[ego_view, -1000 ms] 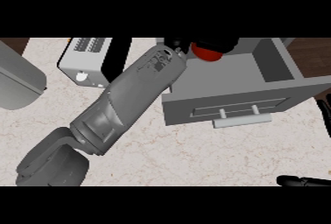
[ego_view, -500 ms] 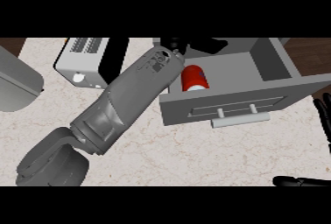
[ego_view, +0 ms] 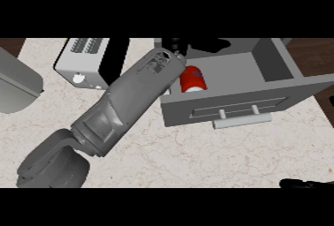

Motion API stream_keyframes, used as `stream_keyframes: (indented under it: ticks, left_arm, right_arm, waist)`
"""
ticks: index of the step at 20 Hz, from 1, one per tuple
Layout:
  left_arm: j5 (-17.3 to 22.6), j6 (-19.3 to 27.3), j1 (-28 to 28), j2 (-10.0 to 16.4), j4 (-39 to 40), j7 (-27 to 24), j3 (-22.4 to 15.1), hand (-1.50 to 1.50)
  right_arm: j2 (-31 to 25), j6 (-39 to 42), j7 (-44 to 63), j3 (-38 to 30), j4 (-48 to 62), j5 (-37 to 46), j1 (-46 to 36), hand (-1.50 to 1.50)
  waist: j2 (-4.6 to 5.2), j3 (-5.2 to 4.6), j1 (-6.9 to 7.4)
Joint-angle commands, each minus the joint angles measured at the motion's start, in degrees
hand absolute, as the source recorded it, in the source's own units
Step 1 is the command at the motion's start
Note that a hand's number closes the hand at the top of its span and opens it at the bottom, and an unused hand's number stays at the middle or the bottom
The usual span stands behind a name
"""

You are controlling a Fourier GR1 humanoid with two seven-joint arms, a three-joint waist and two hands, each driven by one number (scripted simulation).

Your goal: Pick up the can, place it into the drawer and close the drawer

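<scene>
Can (ego_view: 193, 79) lies on its side inside the open drawer (ego_view: 274, 66), beside the left forearm. Left hand (ego_view: 173, 44) at drawer's back: state cannot be told. Can judged light, stiff, slick, prone to rolling; grasp mid-body.

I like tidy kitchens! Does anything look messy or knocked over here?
Nothing looks spilled or broken. The drawer is open, with the red can inside near its left wall; I cannot tell whether the can stands or lies.
</scene>
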Motion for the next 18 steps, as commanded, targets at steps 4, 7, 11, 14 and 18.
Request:
stream_keyframes:
  ticks: [4, 7, 11, 14, 18]
  left_arm:
    - [3.57, -0.7, -0.5, -0.01, -2.28, 0.06, 0.62, -1.5]
    - [5.44, 0.19, 2.35, -0.01, -3.74, -3.63, 0.99, -1.5]
    - [6.47, 2.32, 1.18, -0.01, -5.01, -3.91, -0.05, -1.5]
    - [7.07, 2.65, -1.14, -0.01, -3.34, -3.8, 1.69, -1.5]
    - [6.88, 5.32, -2.1, -0.01, -4.74, -2.25, -0.13, -1.5]
  right_arm:
    - [-3.53, 0.95, -4.35, 1.0, -3.64, 8.33, 1.08, -1.5]
    - [-4.61, 0.59, -4.29, 3.75, -3.34, 12.94, -1.83, -1.5]
    - [-5.55, -1.06, -5.36, 7.55, -0.72, 21.87, -4.67, -1.5]
    - [-7.81, -2.0, -5.68, 9.51, 0.37, 29.96, -5.51, -1.5]
    - [-9.28, -3.73, -8.06, 12.83, 3.31, 39.09, -4.36, -1.5]
  waist:
    - [-0.68, -0.03, 1.67]
    - [-0.27, -0.08, 2.01]
    - [-0.5, -0.08, 3.27]
    - [-0.57, -0.11, 4.14]
    - [-1.12, -0.06, 4.79]
